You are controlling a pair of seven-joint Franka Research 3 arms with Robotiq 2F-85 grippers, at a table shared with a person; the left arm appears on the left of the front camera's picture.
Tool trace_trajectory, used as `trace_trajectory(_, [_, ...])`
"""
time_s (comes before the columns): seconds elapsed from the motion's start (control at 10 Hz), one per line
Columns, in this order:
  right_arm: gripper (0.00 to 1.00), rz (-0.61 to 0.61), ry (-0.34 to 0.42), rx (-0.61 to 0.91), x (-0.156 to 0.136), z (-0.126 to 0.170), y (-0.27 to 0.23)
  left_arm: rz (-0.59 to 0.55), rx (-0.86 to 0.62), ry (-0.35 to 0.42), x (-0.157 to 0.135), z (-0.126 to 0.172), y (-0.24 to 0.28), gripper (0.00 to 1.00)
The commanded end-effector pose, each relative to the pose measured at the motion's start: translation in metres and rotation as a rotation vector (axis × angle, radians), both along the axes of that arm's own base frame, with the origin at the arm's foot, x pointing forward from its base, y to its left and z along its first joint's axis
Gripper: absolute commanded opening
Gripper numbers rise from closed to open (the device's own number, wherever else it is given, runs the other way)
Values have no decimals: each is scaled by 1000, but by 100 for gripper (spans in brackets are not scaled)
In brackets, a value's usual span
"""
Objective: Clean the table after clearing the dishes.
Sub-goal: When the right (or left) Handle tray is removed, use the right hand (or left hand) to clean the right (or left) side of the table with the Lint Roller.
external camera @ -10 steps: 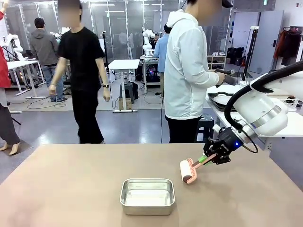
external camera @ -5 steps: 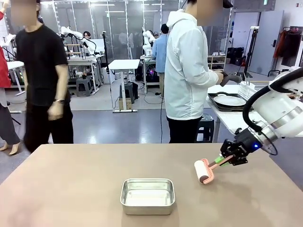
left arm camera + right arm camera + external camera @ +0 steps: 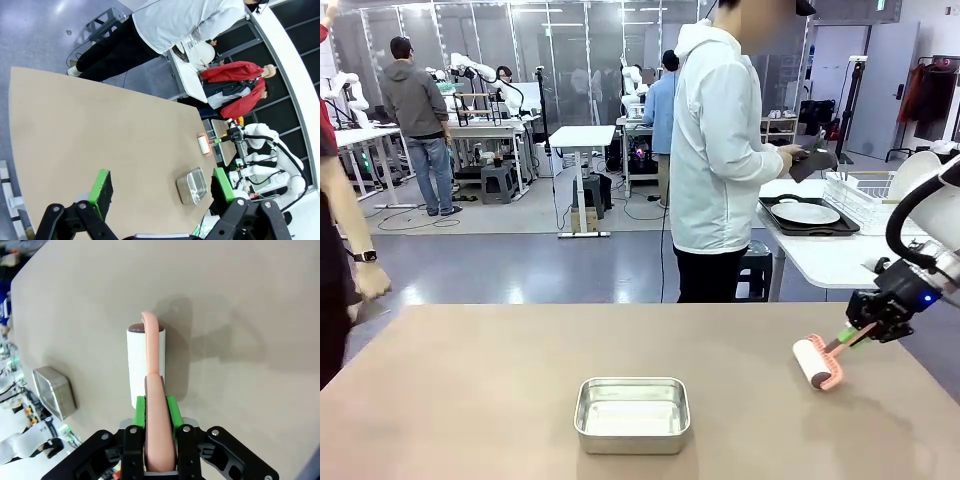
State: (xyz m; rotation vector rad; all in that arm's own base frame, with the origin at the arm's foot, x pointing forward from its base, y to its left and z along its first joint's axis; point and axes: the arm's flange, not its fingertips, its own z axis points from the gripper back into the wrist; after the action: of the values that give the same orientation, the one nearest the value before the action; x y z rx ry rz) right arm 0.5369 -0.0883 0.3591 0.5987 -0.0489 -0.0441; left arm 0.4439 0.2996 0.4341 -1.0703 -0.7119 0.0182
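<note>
R pincer (image 3: pixel 861 331) clamped on pink lint roller (image 3: pixel 817 362), L pincer (image 3: pixel 160 187) wide, no legible writing

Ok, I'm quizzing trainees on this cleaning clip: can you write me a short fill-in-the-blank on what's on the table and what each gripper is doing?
1. The right gripper is shut on the pink handle of a ____.
2. The left gripper has its jaws ____ and holds nothing.
3. Near the middle of the table stands an empty steel ____.
4. The white plate lies on a dark ____ on the white side table.

Missing words: lint roller; open; pan; tray
</note>
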Motion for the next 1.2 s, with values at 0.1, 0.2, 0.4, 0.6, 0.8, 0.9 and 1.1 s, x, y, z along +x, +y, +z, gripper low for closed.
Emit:
trace_trajectory(0.1, [21,-39,16,-370,-11,-18,-16,1,0,8,-3,2,0,100])
trace_trajectory(0.2, [21,-51,16,-412,-14,-10,-20,1,0,8,-3,2,0,100])
trace_trajectory(0.4, [21,-51,-24,-450,-19,14,-14,1,0,8,-3,2,0,100])
trace_trajectory(0.6, [21,-8,-47,-474,-27,45,3,1,0,8,-3,2,0,100])
trace_trajectory(0.8, [21,-12,-103,-547,-37,88,18,1,0,8,-3,2,0,100])
trace_trajectory(0.9, [21,-5,-120,-581,-42,105,26,1,0,8,-3,2,0,100])
trace_trajectory(1.1, [21,-9,-154,-662,-53,141,44,1,0,8,-3,2,0,100])
